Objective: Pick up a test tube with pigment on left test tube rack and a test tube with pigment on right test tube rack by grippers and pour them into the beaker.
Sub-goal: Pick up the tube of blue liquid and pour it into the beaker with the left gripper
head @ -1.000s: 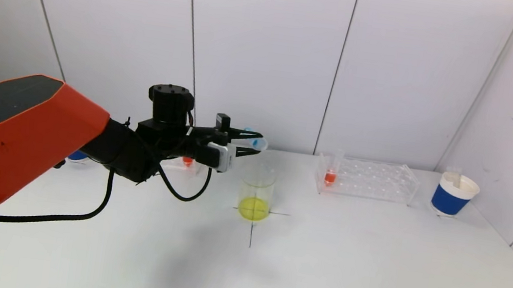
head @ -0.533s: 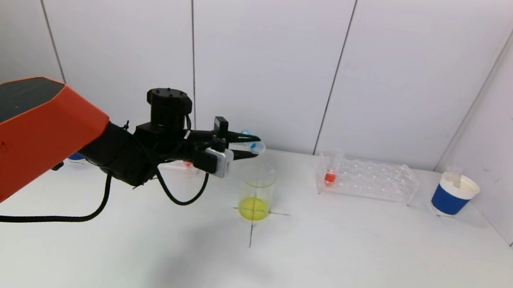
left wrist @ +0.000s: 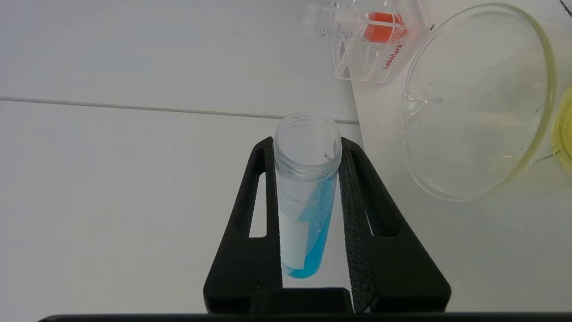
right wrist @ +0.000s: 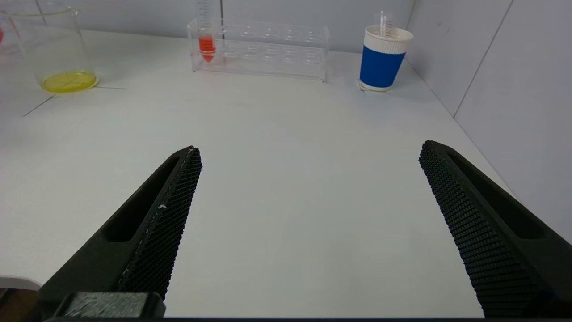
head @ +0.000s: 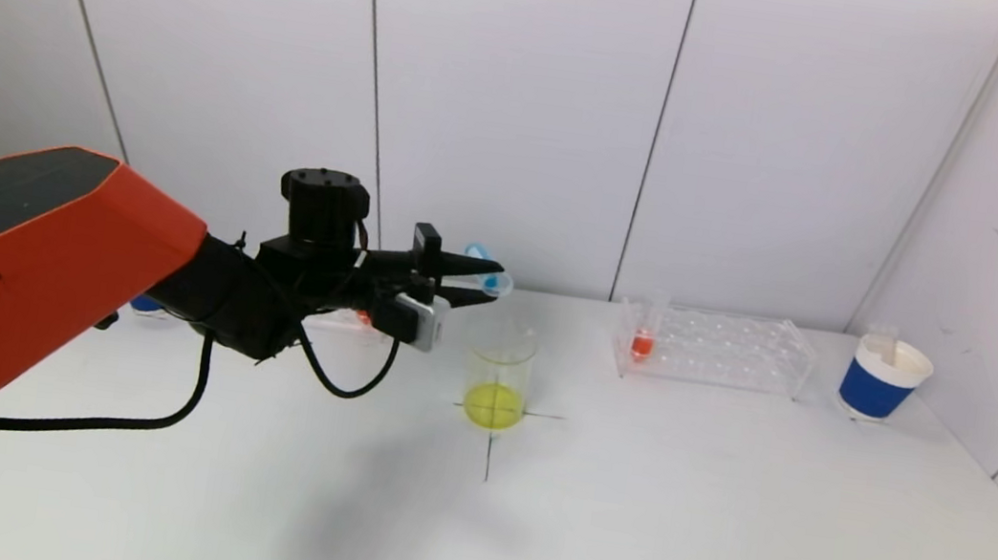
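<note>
- Left gripper (head: 472, 280) clamped on an uncapped tube of blue liquid (left wrist: 306, 197), held high over the middle of the table, just left of and above the beaker (head: 499, 376).
- Tube tipped over nearly flat, mouth towards the beaker; in the left wrist view the blue sits along the lower side and bottom end, none at the mouth yet.
- Beaker standing on the cross mark at the table's centre, a shallow yellow pool in the bottom, rim and spout open towards the tube.
- Left rack (left wrist: 371, 40) behind the arm near the back edge, one orange tube in it.
- Right rack (head: 714, 349) near the back edge, right of centre, holding one orange tube (head: 643, 333) at its left end; blue paper cup (head: 881, 379) towards the back right corner.
- Right gripper (right wrist: 308, 232) spread wide and empty, high over the front right part of the table, well apart from rack and beaker.
- Judged step: lining up the blue pour; right tube not yet picked.
- Risk: mouth seems short of the rim, so more tilt here likely sends blue onto the table.
- Risk: smooth plastic between flat pads, so a quick wrist roll may let the tube slip or spin.
- Risk: dropping too low may knock the light beaker off its mark or tip it.
</note>
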Robot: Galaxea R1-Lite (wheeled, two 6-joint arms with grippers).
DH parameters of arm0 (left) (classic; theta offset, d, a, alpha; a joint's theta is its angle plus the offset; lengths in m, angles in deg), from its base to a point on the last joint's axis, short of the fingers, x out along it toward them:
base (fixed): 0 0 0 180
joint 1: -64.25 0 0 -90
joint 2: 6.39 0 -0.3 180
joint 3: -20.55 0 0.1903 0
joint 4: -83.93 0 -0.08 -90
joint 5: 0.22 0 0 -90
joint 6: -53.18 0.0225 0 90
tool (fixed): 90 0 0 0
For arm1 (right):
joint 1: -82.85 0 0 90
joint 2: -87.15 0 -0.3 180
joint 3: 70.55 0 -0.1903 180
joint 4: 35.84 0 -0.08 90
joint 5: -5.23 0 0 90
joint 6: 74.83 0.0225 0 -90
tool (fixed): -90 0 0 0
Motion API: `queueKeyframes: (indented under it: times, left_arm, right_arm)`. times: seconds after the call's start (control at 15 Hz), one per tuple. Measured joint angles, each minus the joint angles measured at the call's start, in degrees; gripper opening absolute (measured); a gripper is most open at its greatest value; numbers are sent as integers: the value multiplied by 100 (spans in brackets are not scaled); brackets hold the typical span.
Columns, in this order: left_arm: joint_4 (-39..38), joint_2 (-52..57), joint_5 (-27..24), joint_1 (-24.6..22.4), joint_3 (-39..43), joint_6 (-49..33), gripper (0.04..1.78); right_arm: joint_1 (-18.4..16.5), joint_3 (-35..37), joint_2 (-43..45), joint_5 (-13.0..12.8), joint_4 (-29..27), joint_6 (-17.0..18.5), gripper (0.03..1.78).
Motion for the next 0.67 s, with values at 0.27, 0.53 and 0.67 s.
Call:
queueKeyframes:
  times: [0.27,0.53,0.67]
  left_arm:
    - [17,-20,69,5,-30,240,42]
    - [26,-72,160,20,-72,399,42]
    - [28,-83,193,24,-89,457,42]
  right_arm:
    - [0,0,0,0,0,0,177]
    - [0,0,0,0,2,2,177]
    - [0,0,0,0,0,2,177]
